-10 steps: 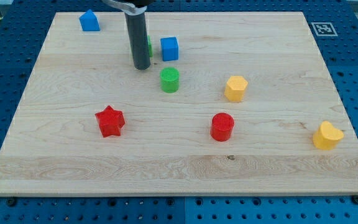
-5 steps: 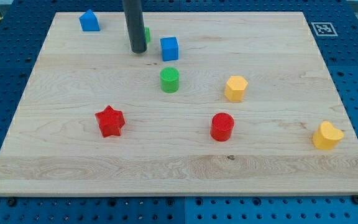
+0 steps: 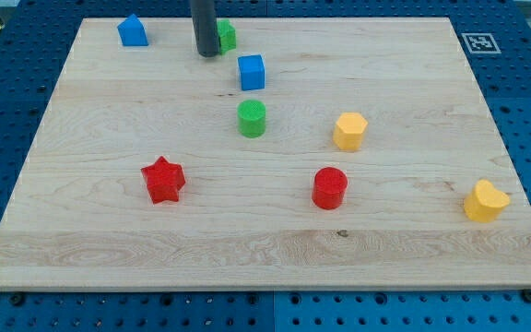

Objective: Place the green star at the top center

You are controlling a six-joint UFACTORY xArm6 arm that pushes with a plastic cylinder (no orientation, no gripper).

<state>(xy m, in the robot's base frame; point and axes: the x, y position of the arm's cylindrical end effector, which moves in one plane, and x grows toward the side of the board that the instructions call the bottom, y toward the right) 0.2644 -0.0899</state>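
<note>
The wooden board (image 3: 275, 231) fills most of the view, lying on a blue pegboard table (image 3: 7, 111), with a black-and-white marker tag (image 3: 478, 42) at its top right corner. Taking the blue cube (image 3: 252, 71) as landmark: the dark rod comes down up and to its left, and my tip (image 3: 206, 53) rests on the board there; there is no hand to open or close, only this bare rod end. The green star (image 3: 226, 35) sits just right of the rod, touching or nearly so and partly hidden by it, above and slightly left of the cube, near the board's top edge. Far left of the cube is a blue house-shaped block (image 3: 133, 30). Below it stands a green cylinder (image 3: 252, 119); lower right, a yellow hexagon (image 3: 349, 131); further below, a red cylinder (image 3: 329, 188); lower left, a red star (image 3: 162, 179); far lower right, a yellow heart (image 3: 485, 200).
</note>
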